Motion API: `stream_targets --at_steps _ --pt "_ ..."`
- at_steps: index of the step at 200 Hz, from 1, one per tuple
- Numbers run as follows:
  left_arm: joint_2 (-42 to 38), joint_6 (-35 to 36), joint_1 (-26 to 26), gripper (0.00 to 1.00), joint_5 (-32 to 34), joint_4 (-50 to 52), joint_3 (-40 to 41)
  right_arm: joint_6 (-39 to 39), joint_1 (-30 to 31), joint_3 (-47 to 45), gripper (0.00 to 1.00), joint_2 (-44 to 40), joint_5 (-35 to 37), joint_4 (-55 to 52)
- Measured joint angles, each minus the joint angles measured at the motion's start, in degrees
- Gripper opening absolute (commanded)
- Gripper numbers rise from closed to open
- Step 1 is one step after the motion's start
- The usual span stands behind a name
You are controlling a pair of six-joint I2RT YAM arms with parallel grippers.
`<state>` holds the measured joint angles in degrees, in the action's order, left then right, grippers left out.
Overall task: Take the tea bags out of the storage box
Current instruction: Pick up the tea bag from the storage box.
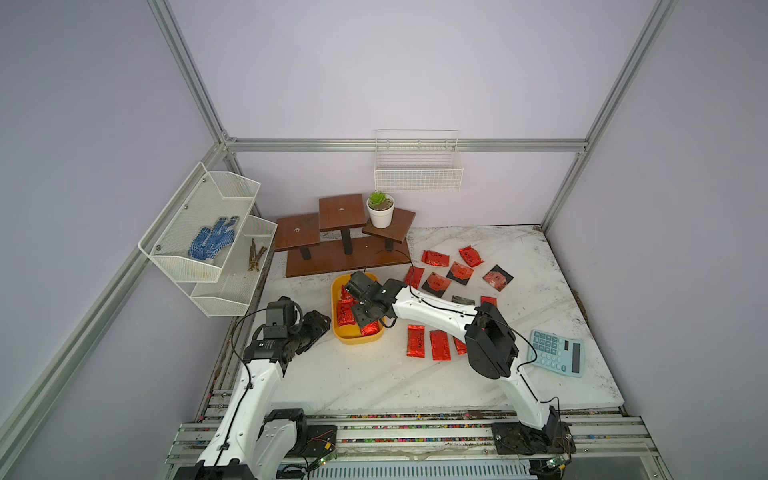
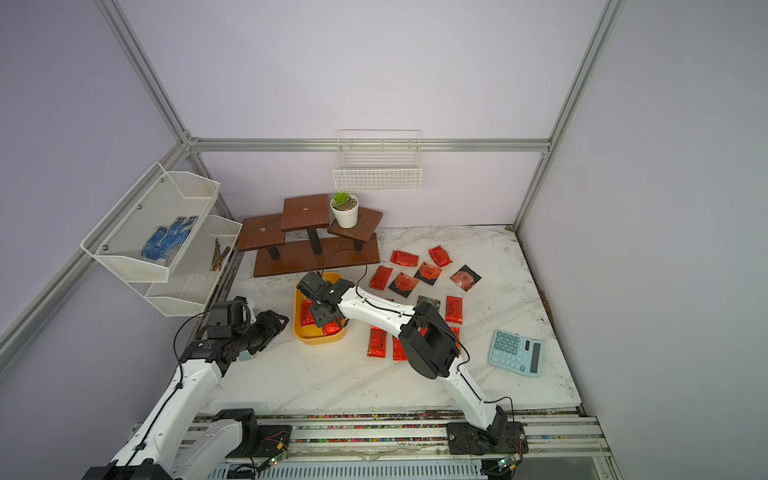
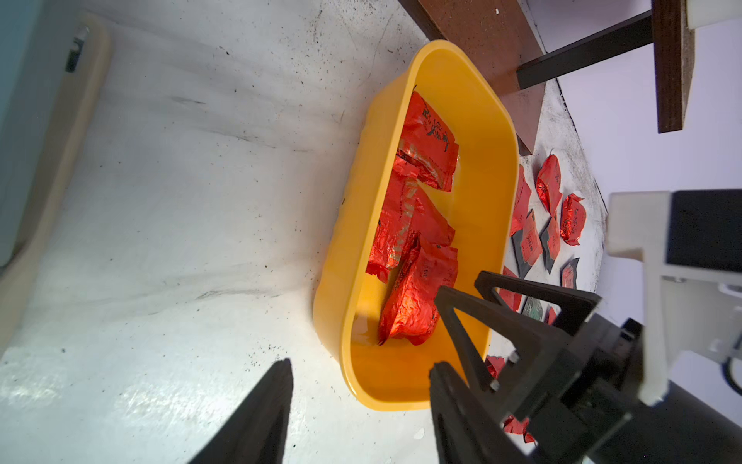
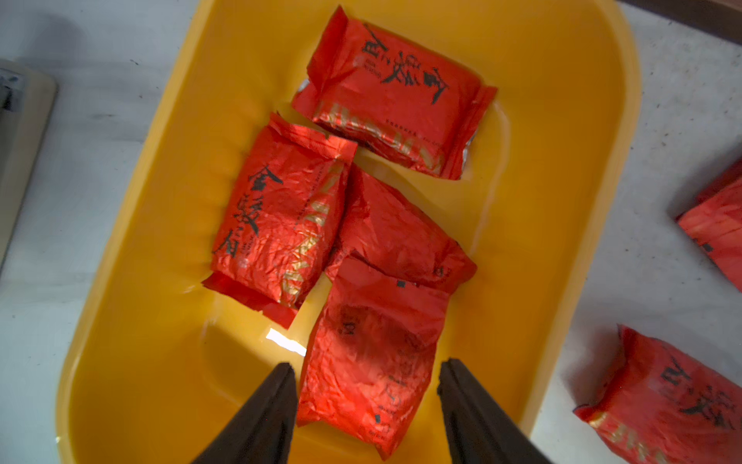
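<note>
Marble tabletop (image 1: 353, 382): unloading mostly done.
Four red tea bags (image 4: 281, 217) in yellow storage box (image 1: 355, 338), others out at 3 o'clock; right gripper (image 4: 366, 365) spread astride one, left gripper (image 3: 361, 363) agape, empty.

Pale lilac walls (image 1: 415, 62) all round, evenly lit, with an aluminium frame (image 1: 407, 145) running along the corners. Down below is a white marbled counter (image 1: 365, 374), scuffed and speckled with dirt. At the back sits a stepped wooden stand (image 1: 345, 257) carrying a potted succulent (image 1: 380, 212). Above it, a white wire basket (image 1: 417, 174) hangs on the wall. Off to the left are two mesh shelves (image 1: 187, 266), with a blue glove (image 1: 212, 237) in the upper one.
</note>
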<state>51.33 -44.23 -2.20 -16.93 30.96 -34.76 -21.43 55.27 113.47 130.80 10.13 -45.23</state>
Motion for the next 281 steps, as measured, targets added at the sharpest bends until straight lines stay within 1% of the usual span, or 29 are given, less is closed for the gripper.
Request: stream_targets --at_steps 4,5,7,12,51,72,74,79,102,127,181,203,268,281 --pt "-0.15 0.02 0.0 0.59 -0.02 0.04 0.0 -0.15 0.02 0.09 0.64 0.2 0.07 -0.15" --pt "-0.22 0.04 0.0 0.59 -0.02 0.07 0.0 -0.17 0.02 0.11 0.67 0.26 0.09 -0.17" --pt "-0.28 0.09 0.0 0.59 -0.02 0.07 0.0 -0.26 0.02 0.15 0.69 0.39 0.09 -0.24" --pt "-0.5 0.15 0.0 0.59 -0.04 0.07 0.0 -0.39 0.04 0.33 0.71 0.74 0.2 -0.35" --pt "-1.88 0.37 0.0 0.59 -0.68 0.0 0.17 -1.22 0.13 2.34 0.71 3.74 0.48 -0.79" --pt "-2.6 0.37 0.0 0.59 -0.81 0.24 1.01 -1.66 0.13 3.13 0.67 5.03 0.31 -0.92" --pt "-2.62 0.37 0.0 0.59 -0.81 0.33 1.07 -1.64 0.13 3.15 0.63 5.14 0.31 -0.92" --pt "-2.67 0.37 0.0 0.59 -0.87 0.44 1.18 -1.73 0.13 3.37 0.59 5.38 0.31 -0.94" --pt "-2.73 0.37 0.0 0.59 -0.9 0.7 1.46 -2.1 0.13 3.65 0.48 5.68 0.31 -1.18" --pt "-2.78 0.37 0.0 0.59 -0.9 1.16 1.46 -2.32 0.13 3.65 0.4 5.68 0.31 -1.27" --pt "-3.21 0.37 0.0 0.59 -0.9 1.92 1.46 -2.47 0.15 3.65 0.33 5.09 0.55 -1.25" --pt "-3.61 0.37 0.0 0.59 -1.01 2.56 1.46 -2.47 0.13 3.65 0.32 4.0 0.74 -1.22" --pt "-5.42 0.33 0.0 0.59 -2.34 3.48 1.2 -1.77 0.15 3.56 0.31 -4.07 1.88 -0.83" --pt "-5.62 0.33 0.0 0.59 -2.43 3.98 0.7 -1.31 0.13 1.9 0.3 -6.73 1.88 0.46"
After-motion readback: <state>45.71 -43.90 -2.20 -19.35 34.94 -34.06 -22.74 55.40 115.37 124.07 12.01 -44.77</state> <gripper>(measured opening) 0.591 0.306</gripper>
